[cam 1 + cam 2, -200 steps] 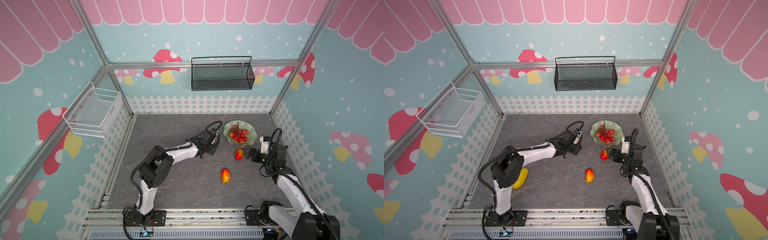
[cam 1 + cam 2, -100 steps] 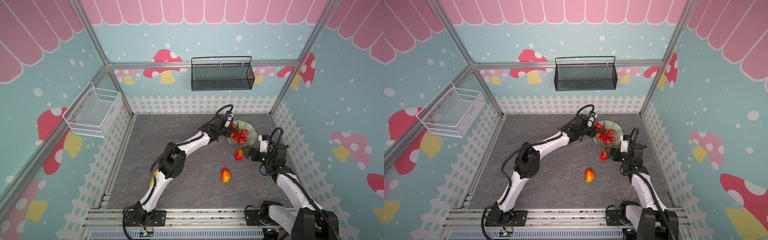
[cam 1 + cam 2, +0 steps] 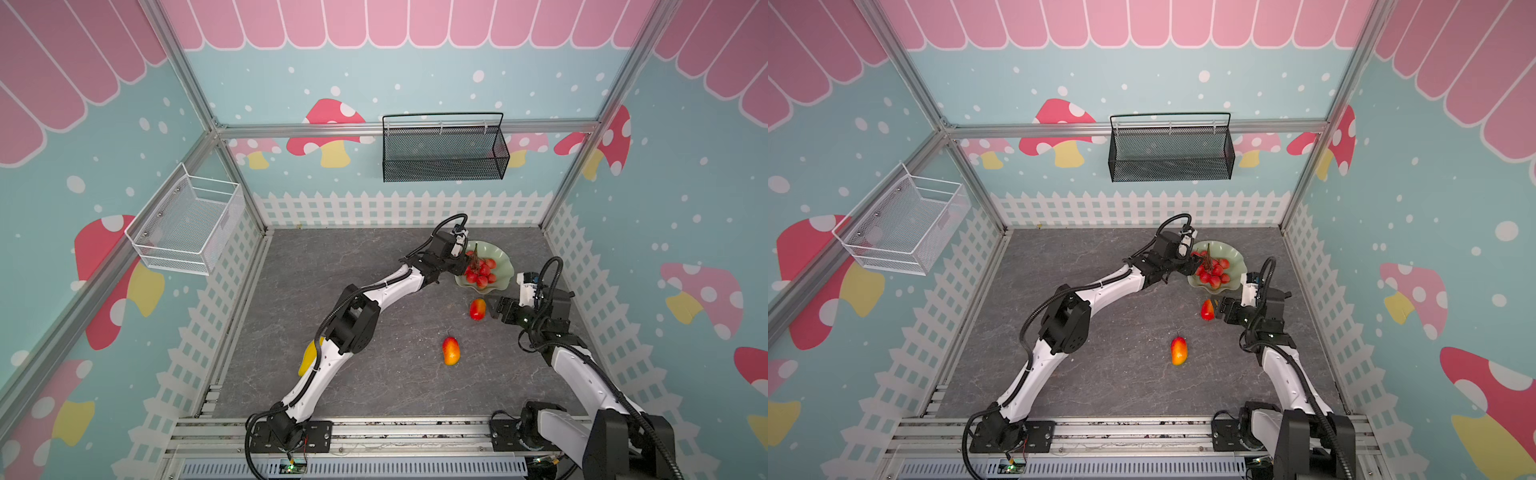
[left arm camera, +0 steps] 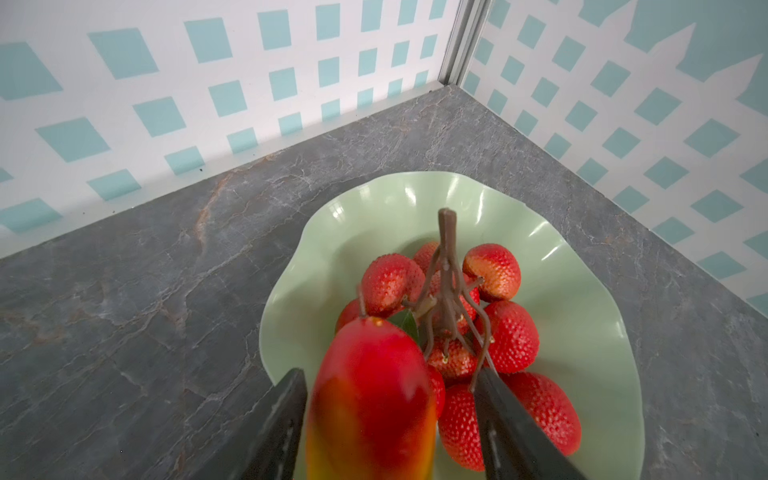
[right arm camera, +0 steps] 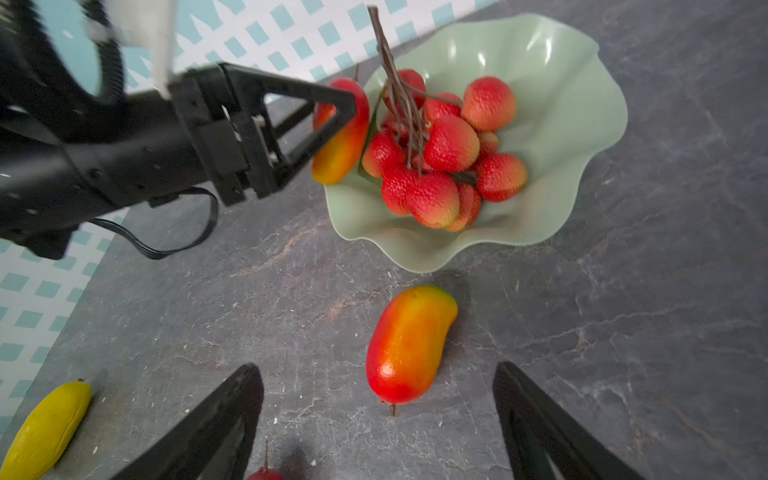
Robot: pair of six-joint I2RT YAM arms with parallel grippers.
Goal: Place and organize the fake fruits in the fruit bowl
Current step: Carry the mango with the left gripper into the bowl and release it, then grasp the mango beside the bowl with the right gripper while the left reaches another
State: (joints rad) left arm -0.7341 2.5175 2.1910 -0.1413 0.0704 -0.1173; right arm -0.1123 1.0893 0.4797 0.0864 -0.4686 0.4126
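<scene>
Two loose mangoes: one red-orange oval plastic mango point(image 3: 451, 350) lies nearest the arm bases. A second mango point(image 5: 409, 345) sits just ahead of the right gripper point(image 5: 377, 369), whose jaws are wide and empty.
Yellow curved plastic fruit point(image 3: 309, 357): beside the left arm, well apart from both grippers.
Left gripper point(image 4: 388, 374): jaws parted round a third mango point(image 4: 370, 407), with a gap on one side. Best to widen and back straight out so it tips inward.
Pale mint-green scalloped bowl point(image 4: 395, 187): the third mango is at its rim, just beside the cluster of bumpy red balls point(image 4: 511, 332).

Your left arm point(image 3: 395, 286) and right arm point(image 3: 582, 376) have white shells and black joints. Black cables point(image 5: 113, 70) loop over each wrist. The black fingers point(image 5: 332, 99) are hollow triangular frames with small silver screws point(image 5: 258, 120). Black bases point(image 3: 320, 432) anchor both.
</scene>
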